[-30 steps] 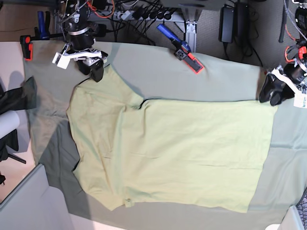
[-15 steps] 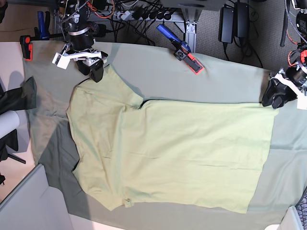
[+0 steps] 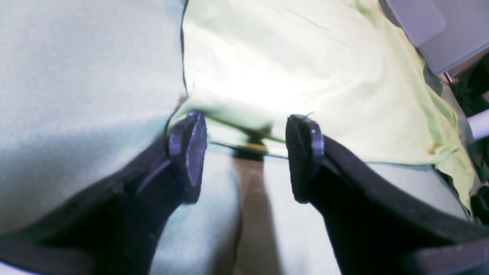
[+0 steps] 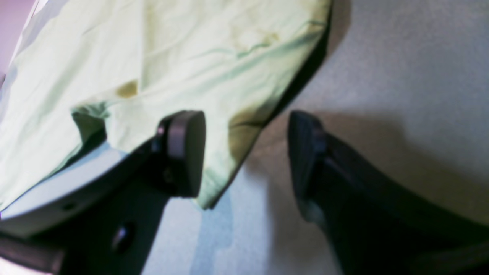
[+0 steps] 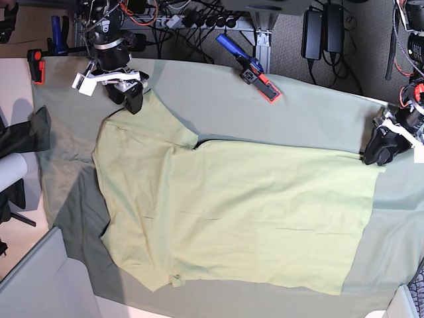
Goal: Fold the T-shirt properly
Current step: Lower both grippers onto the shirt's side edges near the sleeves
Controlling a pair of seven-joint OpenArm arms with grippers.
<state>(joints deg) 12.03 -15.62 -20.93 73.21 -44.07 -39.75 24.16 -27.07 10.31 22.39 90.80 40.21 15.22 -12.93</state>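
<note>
Left wrist view: the left gripper (image 3: 246, 152) stands with jaws apart, nothing between them, one T-shirt (image 3: 305, 76) corner lying at twelve o'clock on the table cloth (image 3: 76, 76).

Right wrist view: the right gripper (image 4: 246, 152) is spread too, straddling the shirt's sleeve edge without clamping it.

Base view: a single T-shirt lies flat, long axis three to nine o'clock, neck toward nine. Two clamps (image 5: 255, 69) hold the cloth. No containers.

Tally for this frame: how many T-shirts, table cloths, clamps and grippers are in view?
T-shirt, pale yellow-green: 1
Table cloth, grey-green: 1
Clamps, one at the top middle and one at the top left corner: 2
Grippers, left gripper and right gripper: 2
Total: 6
</note>
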